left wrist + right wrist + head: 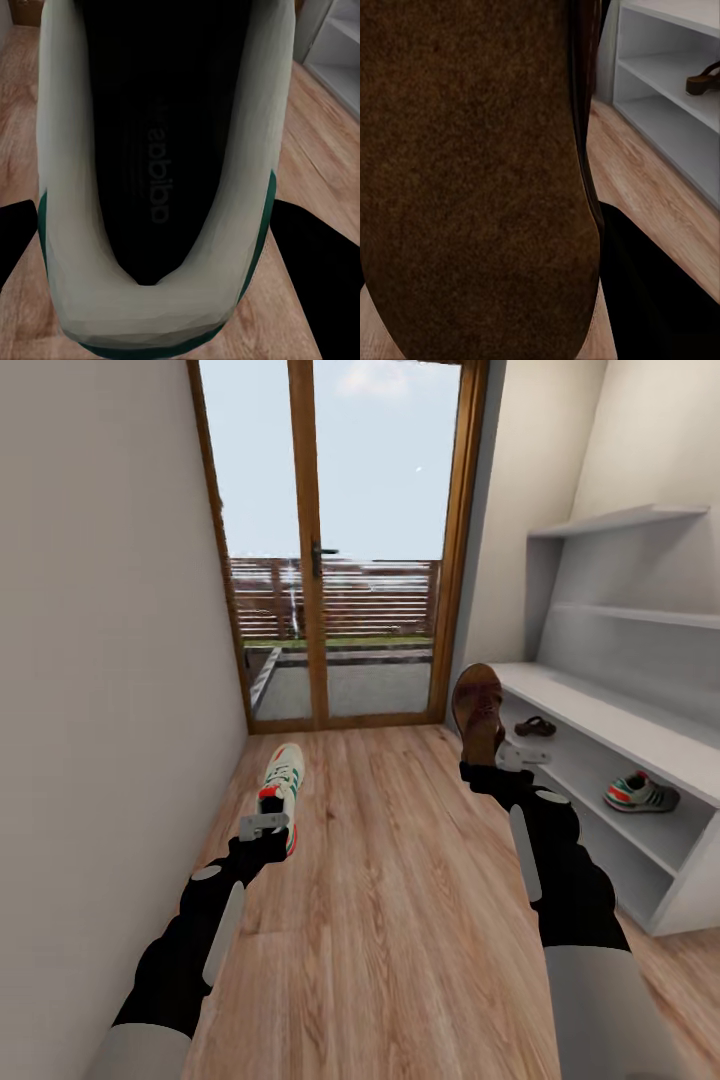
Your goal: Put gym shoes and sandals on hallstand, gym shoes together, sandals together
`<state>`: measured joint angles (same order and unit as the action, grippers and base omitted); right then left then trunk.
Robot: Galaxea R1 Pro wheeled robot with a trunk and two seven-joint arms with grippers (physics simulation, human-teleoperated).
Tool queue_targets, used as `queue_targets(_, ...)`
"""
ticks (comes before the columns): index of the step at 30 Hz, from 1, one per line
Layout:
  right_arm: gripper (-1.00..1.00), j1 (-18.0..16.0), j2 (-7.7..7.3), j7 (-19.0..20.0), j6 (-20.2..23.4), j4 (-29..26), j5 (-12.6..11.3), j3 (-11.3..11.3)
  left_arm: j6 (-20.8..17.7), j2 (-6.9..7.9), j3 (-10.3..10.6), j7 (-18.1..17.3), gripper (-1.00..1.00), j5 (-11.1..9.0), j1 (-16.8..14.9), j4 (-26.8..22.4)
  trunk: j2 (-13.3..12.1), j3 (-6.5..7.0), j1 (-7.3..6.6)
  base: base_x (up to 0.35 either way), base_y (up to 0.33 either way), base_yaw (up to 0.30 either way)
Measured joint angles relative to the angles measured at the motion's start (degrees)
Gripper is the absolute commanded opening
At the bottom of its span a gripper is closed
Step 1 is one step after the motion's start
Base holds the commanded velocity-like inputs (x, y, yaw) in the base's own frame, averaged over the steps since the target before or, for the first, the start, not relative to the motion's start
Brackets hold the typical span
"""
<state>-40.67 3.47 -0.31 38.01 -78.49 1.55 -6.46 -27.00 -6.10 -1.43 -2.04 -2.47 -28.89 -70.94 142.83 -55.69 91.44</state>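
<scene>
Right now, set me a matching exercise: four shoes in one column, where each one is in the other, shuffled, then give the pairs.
Things:
1. gym shoe with the opening facing the wrist camera
2. upright brown sandal
3. second gym shoe
4. second sandal

Places:
A. on the rack's middle shelf, farther from the camera
B. held by the left hand
C. on the rack's middle shelf, nearer the camera
D. held by the right hand

Pairs: 1-B, 2-D, 3-C, 4-A
</scene>
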Motion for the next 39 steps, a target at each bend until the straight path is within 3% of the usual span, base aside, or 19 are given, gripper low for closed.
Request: queue_targets(39,-1.0,0.02,0.0,0.0,0.0,0.0,0.01,0.0,0.0,0.0,0.0,0.0,-1.0,0.0,0.0,0.0,0.0,0.0,0.0,0.343,0.001,0.0)
